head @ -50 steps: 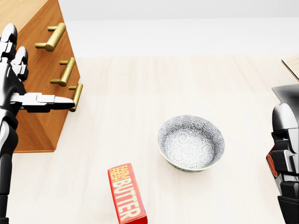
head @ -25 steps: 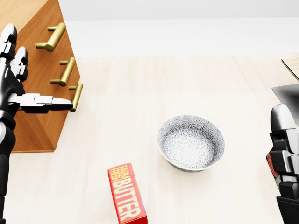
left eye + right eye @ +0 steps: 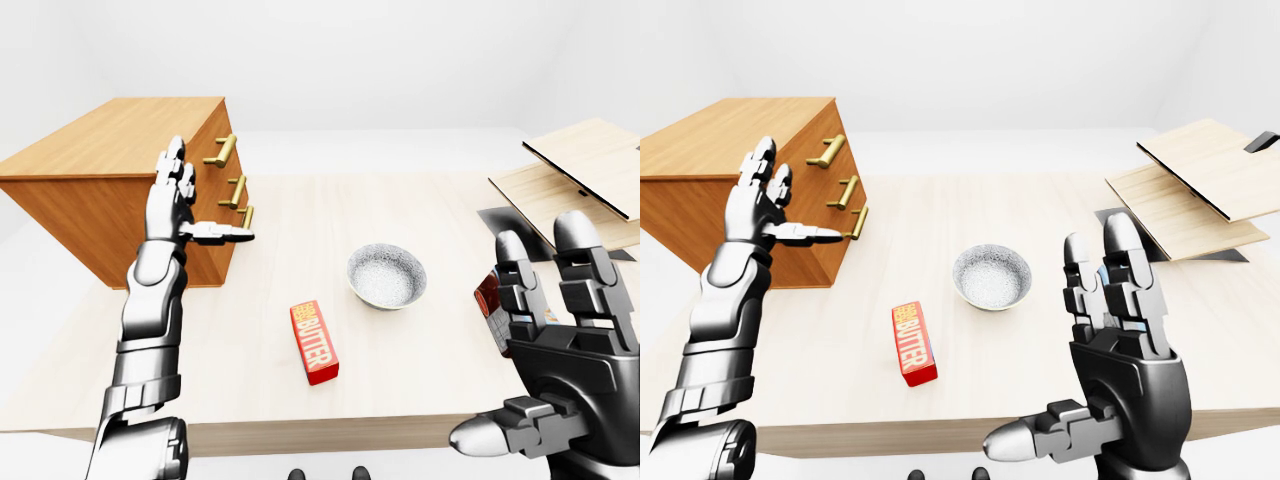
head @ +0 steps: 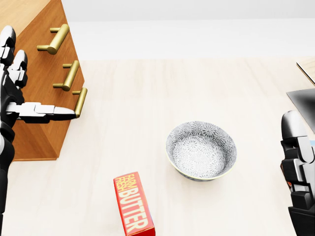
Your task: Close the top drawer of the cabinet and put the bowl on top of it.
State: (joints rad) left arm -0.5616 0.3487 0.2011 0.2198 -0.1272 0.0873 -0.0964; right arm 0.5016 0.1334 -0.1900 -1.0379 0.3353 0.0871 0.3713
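The wooden cabinet (image 3: 110,170) stands on the left of the table, with three brass handles (image 4: 54,39) down its drawer face; the fronts look flush. A grey patterned bowl (image 4: 201,150) sits upright on the table, right of centre in the head view. My left hand (image 3: 200,205) is open and held up beside the drawer face, fingers spread, with the thumb pointing at the lowest handle (image 4: 80,101) and not touching it. Low on the right, my right hand (image 3: 1090,330) is open and empty, well apart from the bowl.
A red butter box (image 4: 133,204) lies on the light table (image 4: 147,83), below and left of the bowl. Flat wooden boards (image 3: 585,165) are stacked on the right with a dark edge under them. The table's near edge runs along the bottom of the eye views.
My left hand has drifted slightly left, away from the drawer face. My right hand has sunk a little at the head view's right edge. Bowl, box and cabinet are unmoved.
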